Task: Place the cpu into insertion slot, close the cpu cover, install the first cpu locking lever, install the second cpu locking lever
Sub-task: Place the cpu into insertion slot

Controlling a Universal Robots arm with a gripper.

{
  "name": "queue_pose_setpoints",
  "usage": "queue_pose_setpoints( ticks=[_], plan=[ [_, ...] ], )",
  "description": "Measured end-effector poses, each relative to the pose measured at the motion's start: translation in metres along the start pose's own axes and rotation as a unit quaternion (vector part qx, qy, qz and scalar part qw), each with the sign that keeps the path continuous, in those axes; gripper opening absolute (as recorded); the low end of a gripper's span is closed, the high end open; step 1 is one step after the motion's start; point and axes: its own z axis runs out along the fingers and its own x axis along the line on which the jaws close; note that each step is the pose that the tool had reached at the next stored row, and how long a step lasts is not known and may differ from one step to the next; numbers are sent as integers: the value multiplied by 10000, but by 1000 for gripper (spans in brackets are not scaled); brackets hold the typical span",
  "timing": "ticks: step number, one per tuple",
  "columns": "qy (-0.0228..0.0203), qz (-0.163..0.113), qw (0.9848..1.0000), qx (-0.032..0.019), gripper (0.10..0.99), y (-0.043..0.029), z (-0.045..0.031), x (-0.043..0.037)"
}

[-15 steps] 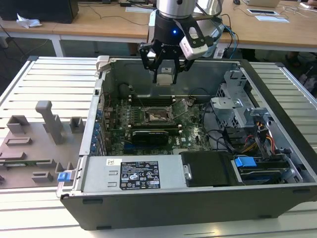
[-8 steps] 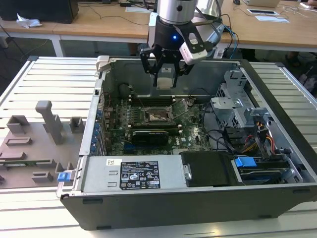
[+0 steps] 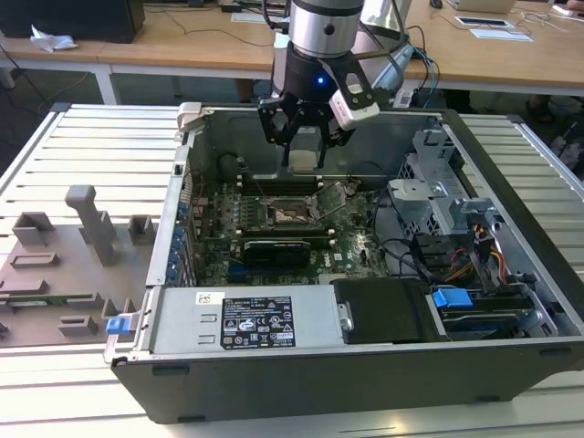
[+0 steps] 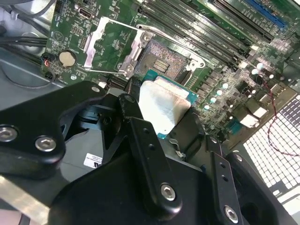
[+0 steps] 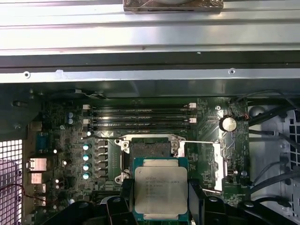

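My gripper (image 3: 305, 146) hangs over the open computer case, shut on the cpu (image 3: 306, 157). In both wrist views the cpu (image 5: 161, 186) (image 4: 165, 108) is a flat square chip with a dull silver top and a green edge, clamped between black fingers (image 5: 125, 190). The insertion slot (image 5: 150, 149) (image 4: 165, 63) (image 3: 290, 213) lies bare on the green board below, a little apart from the chip. The cpu cover (image 5: 219, 165) (image 4: 111, 47) is swung open beside the slot. A thin wire lever (image 5: 199, 141) stands raised along the slot's edge.
Long black memory slots (image 5: 140, 116) run beside the socket. A power supply box (image 3: 242, 321), a drive cage (image 3: 438, 196) and loose cables (image 3: 456, 260) fill the case at the exterior view's right and front. Grey fixtures (image 3: 87, 224) stand on the table at its left.
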Motion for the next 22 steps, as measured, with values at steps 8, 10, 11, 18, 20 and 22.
queue_pose_setpoints(
  ticks=[8,10,11,18,20,22],
  plan=[
    [0,0,10000,0,545,-5,93,-6],
    [0,0,10000,0,545,-6,126,-8],
    [0,0,10000,1,545,-7,143,-9],
    [0,0,10000,4,545,-10,249,-13],
    [1,0,10000,31,545,-3,275,-14],
    [-2,1,10000,99,545,3,307,-14]
  ],
)
